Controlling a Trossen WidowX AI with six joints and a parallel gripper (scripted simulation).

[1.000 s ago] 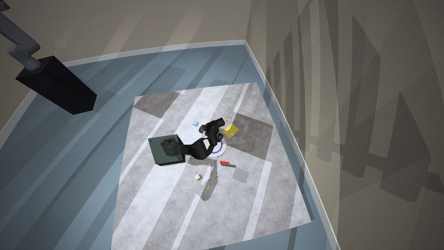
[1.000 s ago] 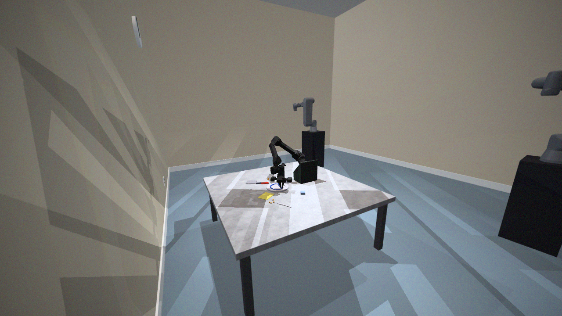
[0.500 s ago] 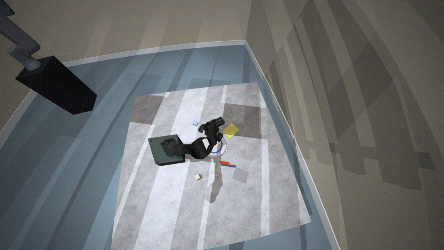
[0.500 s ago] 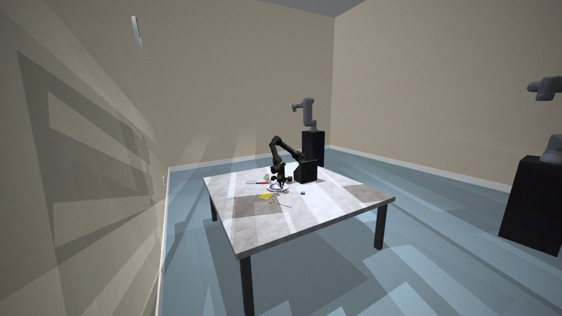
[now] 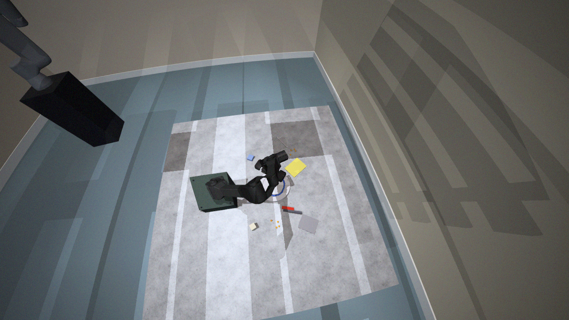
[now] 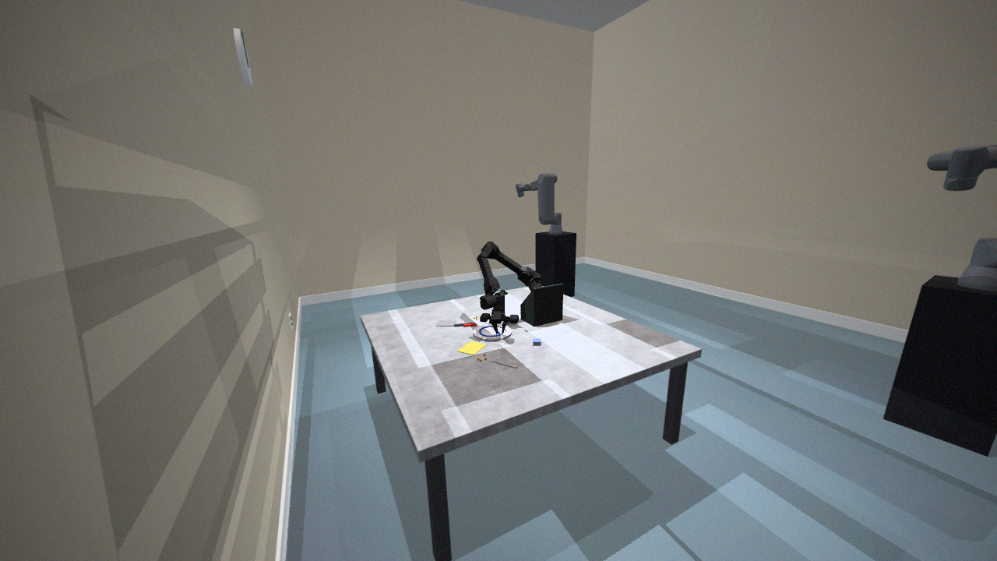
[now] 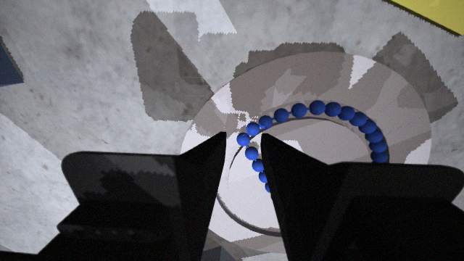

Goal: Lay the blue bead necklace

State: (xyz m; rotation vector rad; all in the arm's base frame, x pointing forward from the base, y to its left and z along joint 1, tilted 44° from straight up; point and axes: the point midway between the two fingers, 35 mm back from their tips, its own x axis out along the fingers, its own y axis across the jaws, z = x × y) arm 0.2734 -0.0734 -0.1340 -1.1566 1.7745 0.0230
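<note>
The round bead board (image 5: 287,194) (image 6: 491,340) (image 7: 417,109) lies flat under my gripper (image 6: 498,330) (image 7: 243,138). The blue bead necklace (image 5: 283,190) (image 6: 480,333) (image 7: 317,107) lies on it. In the wrist view its upper and right beads follow the curve of the groove. At the left it bends sharply between my fingertips and runs inward across the middle, behind the right finger. The lower left groove shows no beads. My gripper is partly open, with a gap on both sides of the beads between the tips. The lower right of the necklace is hidden.
A yellow sheet (image 5: 295,167) (image 6: 471,347) (image 7: 438,14) and a blue block (image 5: 250,157) (image 6: 537,341) (image 7: 9,69) lie near the board. A red-handled tool (image 5: 288,208), a grey square (image 5: 308,223), a cream cube (image 5: 253,226), a thin rod (image 5: 282,142) and small orange beads lie farther around.
</note>
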